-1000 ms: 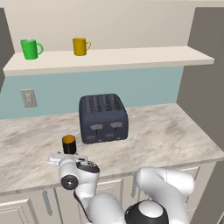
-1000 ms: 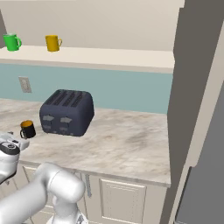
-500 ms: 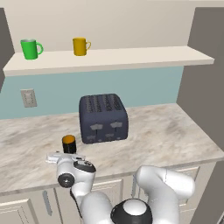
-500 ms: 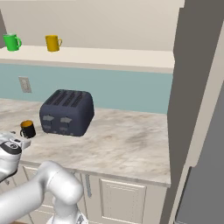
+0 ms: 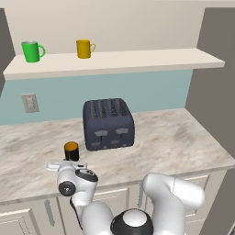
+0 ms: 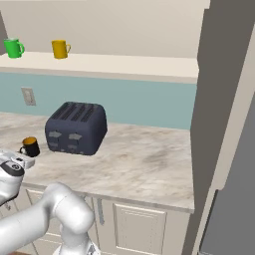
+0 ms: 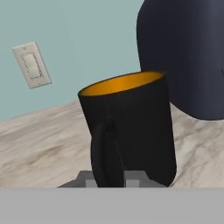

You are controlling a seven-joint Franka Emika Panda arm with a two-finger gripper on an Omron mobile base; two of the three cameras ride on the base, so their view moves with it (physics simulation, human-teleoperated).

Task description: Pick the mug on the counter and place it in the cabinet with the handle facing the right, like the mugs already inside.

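Observation:
The black mug (image 7: 131, 127) with an orange inside stands upright on the counter (image 5: 174, 137), left of the toaster. Its handle (image 7: 103, 148) faces the hand. My gripper (image 7: 111, 179) is low on the near side of the mug (image 5: 71, 150), and its two grey fingertips (image 7: 89, 178) press on either side of the handle. From the right base view the mug (image 6: 31, 146) sits just beyond my gripper (image 6: 25, 158). High on the cabinet (image 5: 137, 59) shelf stand the green mug (image 5: 31, 51) and the yellow mug (image 5: 84, 48), handles to the right.
A dark blue toaster (image 5: 108, 124) stands close to the mug's right. A wall outlet (image 5: 30, 102) is on the teal backsplash. Dark side panels flank the shelf, and a tall grey panel (image 6: 219, 99) closes the counter's right end.
My hand has stayed low at the mug while the arm's elbow shifted a little. The mug has shifted slightly left.

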